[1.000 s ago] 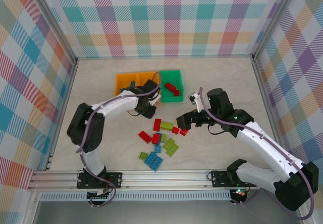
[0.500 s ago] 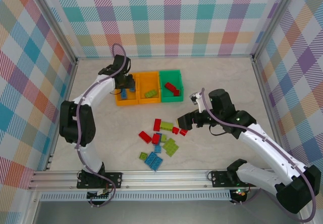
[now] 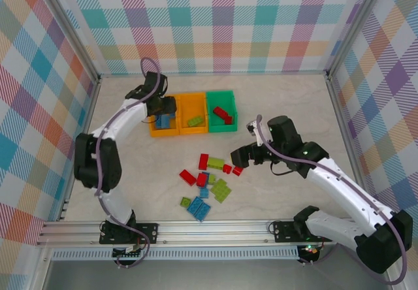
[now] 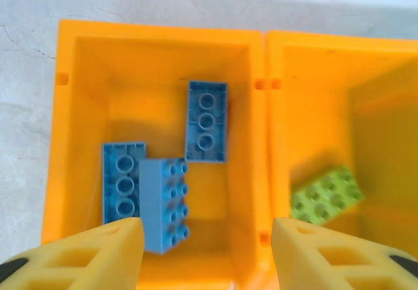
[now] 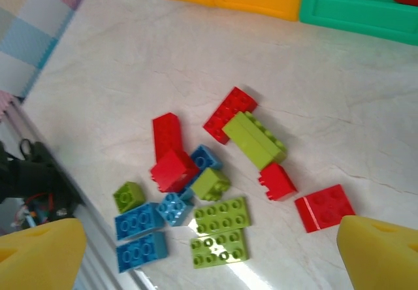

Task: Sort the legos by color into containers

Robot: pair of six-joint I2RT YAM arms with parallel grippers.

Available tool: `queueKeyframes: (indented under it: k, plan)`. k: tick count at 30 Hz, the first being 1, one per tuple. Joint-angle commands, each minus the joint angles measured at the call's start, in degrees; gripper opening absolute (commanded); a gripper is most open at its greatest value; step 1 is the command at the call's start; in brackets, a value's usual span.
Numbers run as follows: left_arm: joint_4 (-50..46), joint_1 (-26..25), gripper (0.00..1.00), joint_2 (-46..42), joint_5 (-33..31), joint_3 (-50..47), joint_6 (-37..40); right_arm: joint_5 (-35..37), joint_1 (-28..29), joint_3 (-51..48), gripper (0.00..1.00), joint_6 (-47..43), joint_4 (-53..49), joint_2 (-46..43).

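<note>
Loose legos: lay scattered on the counter nearest the arm bases, with blue, red and lime green mixed together, several touching and one red resting on its neighbours.
Blue pair: sat side by side at the near edge of that heap, with two lime green plates just beside them.
Right end effector: hung over the counter at the far right edge of the heap, its fingers spread wide with nothing between them. Two small red bricks lay just on its near side, and the rest of the heap spread out beyond them towards the bases.
Green bin: stood beyond the heap at the right end of a row of three touching bins, with red bricks inside.
Middle orange bin: held one lime green brick, lying tilted.
Left orange bin: held three blue bricks, two lying studs down and the third overlapping one of them.
Left end effector: hovered over the left orange bin, fingers wide apart and gripping nothing. The blue bricks lay below and just ahead of the gap, the overlapping one closest to the left finger.
</note>
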Motion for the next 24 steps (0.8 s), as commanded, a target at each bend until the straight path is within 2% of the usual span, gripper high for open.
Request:
queueKeyframes:
  k: [1, 6, 11, 14, 16, 20, 24]
  plan:
    - [2.8, -1.8, 0.57, -12.2, 6.1, -5.4, -1.0, 5.1, 1.9, -0.7, 0.95, -5.6, -0.3, 2.2]
    - [-2.3, -11.2, 0.63, -27.1, 8.2, -9.5, 12.7, 10.3, 6.0, 2.1, 0.91, -8.8, 0.7, 8.9]
    - [-10.5, -18.4, 0.8, -39.3, 15.6, -14.6, 31.9, 9.3, 7.5, 4.8, 0.88, -10.7, 4.9, 17.9]
    - [-13.4, -19.1, 0.9, -46.7, 20.7, -20.4, 41.3, 11.1, 8.0, 6.1, 0.86, -12.5, 5.9, 23.1]
    - [-12.8, -19.1, 1.0, -51.3, 23.6, -24.7, 43.6, 11.2, 8.2, 7.2, 0.84, -13.4, 6.3, 26.0]
    - [-8.6, -19.1, 1.0, -59.0, 34.1, -32.8, 49.3, 8.5, 9.2, 9.7, 0.79, -14.5, 7.2, 31.5]
    - [-5.2, -19.1, 1.0, -61.4, 35.8, -36.9, 52.5, 7.4, 10.0, 11.4, 0.7, -15.2, 8.0, 37.1]
